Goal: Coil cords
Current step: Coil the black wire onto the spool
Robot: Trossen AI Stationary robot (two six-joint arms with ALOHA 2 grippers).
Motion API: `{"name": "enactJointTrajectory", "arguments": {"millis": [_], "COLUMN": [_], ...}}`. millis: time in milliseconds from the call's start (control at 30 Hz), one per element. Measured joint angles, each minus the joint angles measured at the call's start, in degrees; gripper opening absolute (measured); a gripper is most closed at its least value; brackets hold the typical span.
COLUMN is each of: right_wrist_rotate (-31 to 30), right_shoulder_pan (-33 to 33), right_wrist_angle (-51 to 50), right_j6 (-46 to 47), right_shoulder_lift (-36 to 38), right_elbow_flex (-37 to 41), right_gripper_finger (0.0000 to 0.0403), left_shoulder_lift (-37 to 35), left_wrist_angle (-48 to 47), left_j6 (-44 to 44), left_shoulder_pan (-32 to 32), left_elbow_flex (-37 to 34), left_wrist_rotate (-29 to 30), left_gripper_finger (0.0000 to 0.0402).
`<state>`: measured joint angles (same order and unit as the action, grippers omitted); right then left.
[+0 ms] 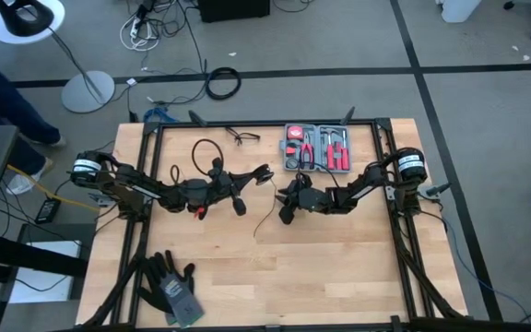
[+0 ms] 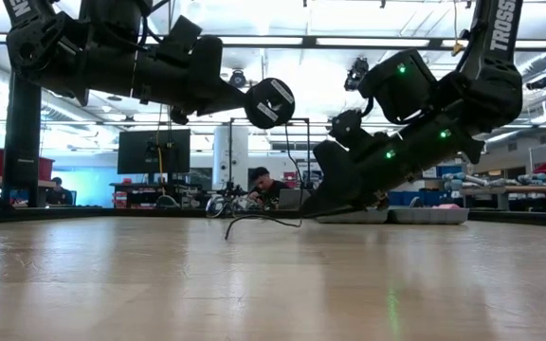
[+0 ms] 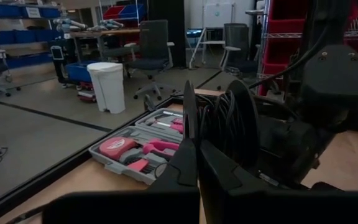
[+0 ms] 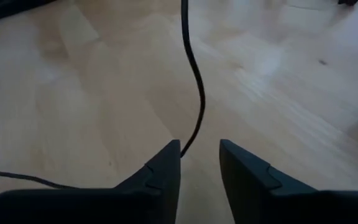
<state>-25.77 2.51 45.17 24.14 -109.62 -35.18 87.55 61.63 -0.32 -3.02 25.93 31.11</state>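
Table (image 1: 339, 267): thin black cable (image 4: 194, 93) between spread right claw (image 4: 199, 163) fingers; left claw (image 3: 196, 149) pressed together, raised. Open tool case (image 1: 316, 148) holding pink-handled tools; gloves (image 1: 173, 286) at near-left.

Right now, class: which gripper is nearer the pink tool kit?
Right. The right gripper sits just below the tool kit; the left gripper is off to its left.

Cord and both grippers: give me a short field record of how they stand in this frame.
cord: thin black cable lying on the wooden table, running to the right gripper
right gripper: low at the table, jaws apart, cable passing between the fingertips
left gripper: shut, raised above the table
coil: black loops bunched just beyond the left gripper
nearby: pink tool kit
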Motion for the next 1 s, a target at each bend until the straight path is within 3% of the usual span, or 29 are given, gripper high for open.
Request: {"name": "enactJointTrajectory", "arguments": {"millis": [500, 1000], "right_wrist_rotate": [1.55, 2.23], "right_shoulder_pan": [-0.53, -1.01], "right_wrist_angle": [2.79, 0.21], "right_j6": [-0.73, -0.43], "right_shoulder_lift": [-0.07, 0.09], "right_elbow_flex": [-0.39, -0.37], "right_gripper_finger": [0.0111, 0.0084], "left_shoulder_lift": [0.00, 0.00], "left_wrist_angle": [1.94, 1.43], "left_j6": [0.01, 0.04], "left_shoulder_pan": [-0.01, -0.01], "left_elbow_flex": [0.00, 0.00], "left_wrist_rotate": [-2.10, -2.05], "left_gripper_finger": [0.0000, 0.0000]}}
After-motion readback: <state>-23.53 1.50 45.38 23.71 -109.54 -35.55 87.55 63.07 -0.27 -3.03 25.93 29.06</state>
